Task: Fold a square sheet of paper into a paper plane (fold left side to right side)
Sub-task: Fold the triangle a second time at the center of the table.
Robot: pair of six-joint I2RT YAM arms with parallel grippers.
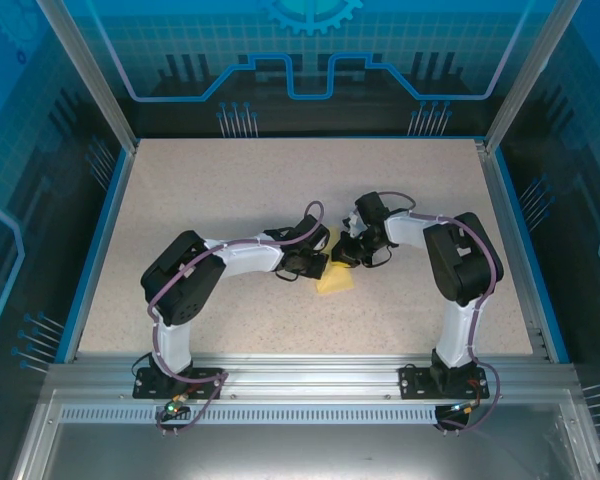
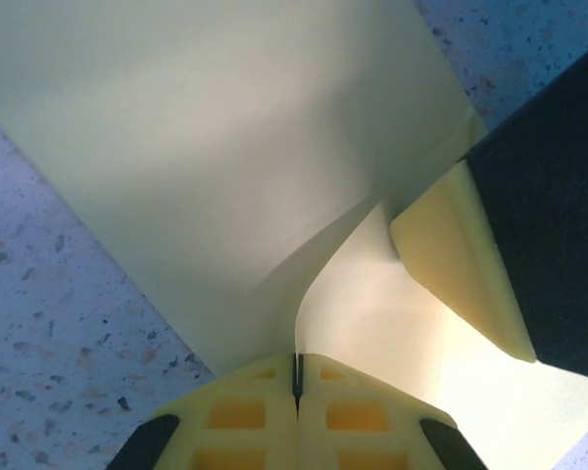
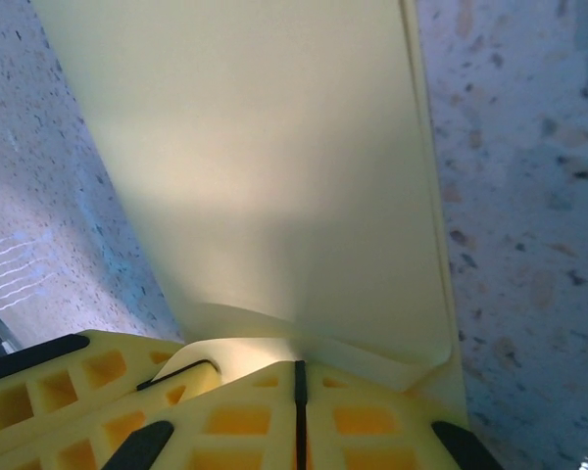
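Both arms are crowding over the square sheet of paper (image 1: 335, 280) in the middle of the table (image 1: 230, 190).
The pale-yellow sheet is lying partly folded, one flap lifting up and curling over. The left gripper (image 2: 297, 377) is pinching that curled edge, jaws fully together with the paper running into the seam. The right gripper (image 3: 299, 377) is sitting closed too, tips touching the sheet's bent-over edge, though I can't tell if any paper is actually caught in there. The two grippers are sitting just beside each other.
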